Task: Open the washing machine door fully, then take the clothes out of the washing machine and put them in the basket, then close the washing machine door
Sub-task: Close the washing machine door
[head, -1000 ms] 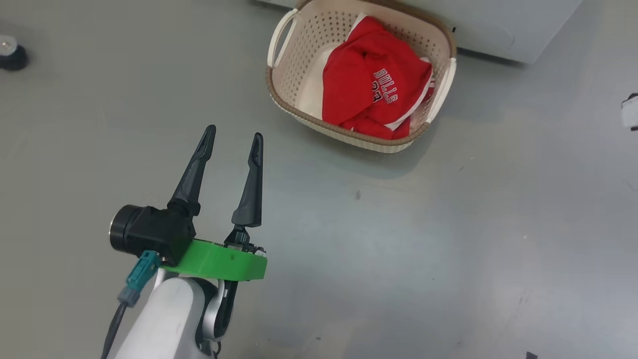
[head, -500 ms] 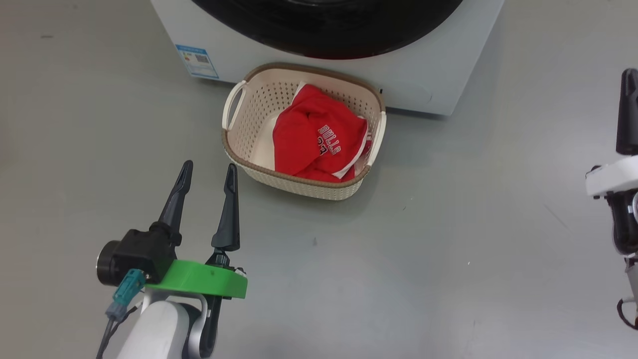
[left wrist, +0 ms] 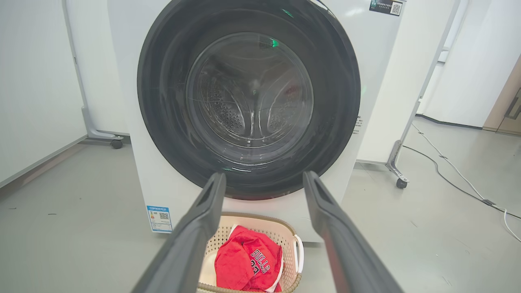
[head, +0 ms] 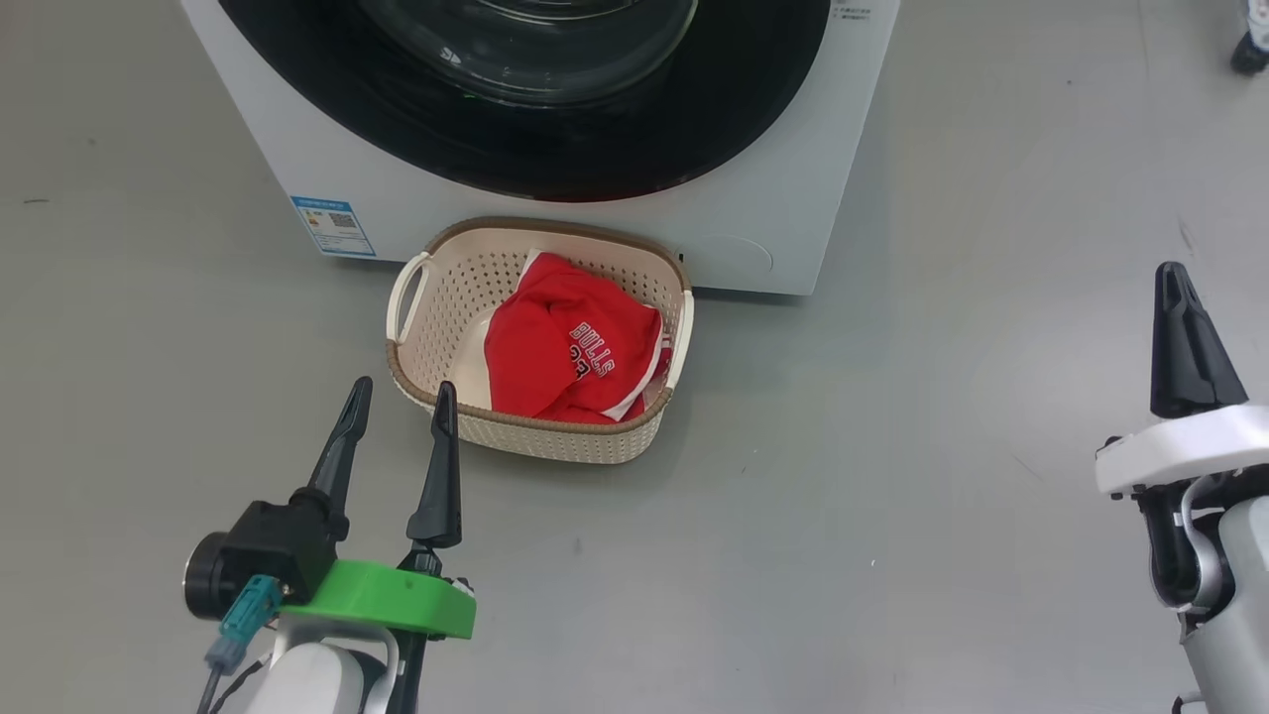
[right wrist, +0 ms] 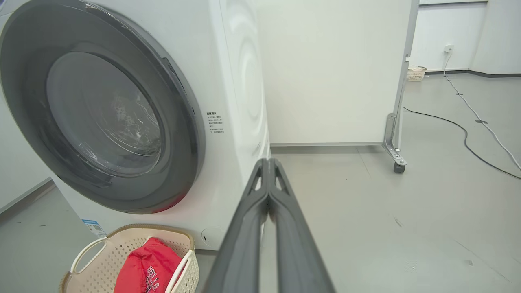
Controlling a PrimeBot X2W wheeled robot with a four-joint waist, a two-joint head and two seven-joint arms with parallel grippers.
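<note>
One crumpled red garment [head: 550, 347], white-lettered BULLS, lies in the cream basket [head: 448, 305].

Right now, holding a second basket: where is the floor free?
Bare floor between the basket and the right gripper, and left of the basket. Crowded: basket close to the washing machine, left gripper at its near corner.

Left gripper [head: 403, 387]: bright green bracket [head: 382, 595]; above green bracket, two long black tapered fingers [head: 436, 486]; left of it, black cylindrical housing [head: 268, 550], teal connector [head: 243, 607], grey cable [head: 210, 684]; below it, glossy white forearm [head: 307, 684]. Right gripper [head: 1173, 273], well right of green bracket: black tapered fingers, white bracket [head: 1180, 451], black cable loop [head: 1165, 555], pale grey forearm [head: 1229, 615].
</note>
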